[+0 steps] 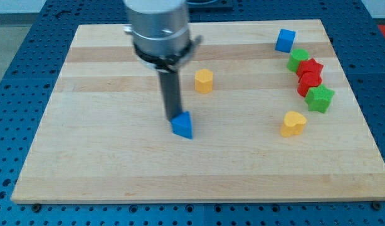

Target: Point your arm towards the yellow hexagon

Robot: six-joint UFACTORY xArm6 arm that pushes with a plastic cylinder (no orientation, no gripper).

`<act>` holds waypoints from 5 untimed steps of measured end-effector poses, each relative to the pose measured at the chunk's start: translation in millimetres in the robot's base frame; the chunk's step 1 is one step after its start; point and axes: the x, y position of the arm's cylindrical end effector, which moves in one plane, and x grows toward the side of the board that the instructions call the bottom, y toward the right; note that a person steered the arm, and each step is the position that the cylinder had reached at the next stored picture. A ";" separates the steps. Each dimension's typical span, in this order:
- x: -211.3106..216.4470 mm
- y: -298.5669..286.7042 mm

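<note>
The yellow hexagon (pixel 204 81) lies on the wooden board (pixel 105 157), a little above and right of centre. My tip (pixel 173 117) rests just left of and touching the top of a blue triangular block (pixel 183 125). The tip is below and left of the yellow hexagon, about a block's width or two away from it. The rod hangs from the grey arm head (pixel 158 28) at the view's top.
A yellow heart-shaped block (pixel 293 123) lies at the right. A blue cube (pixel 284 40) sits at the top right. Below it, two green blocks (pixel 298 59) (pixel 320 98) and two red blocks (pixel 311 67) (pixel 308 82) form a cluster.
</note>
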 end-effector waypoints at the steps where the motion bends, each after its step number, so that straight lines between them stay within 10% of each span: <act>1: 25.6 60.6; 5: -24.1 -40.3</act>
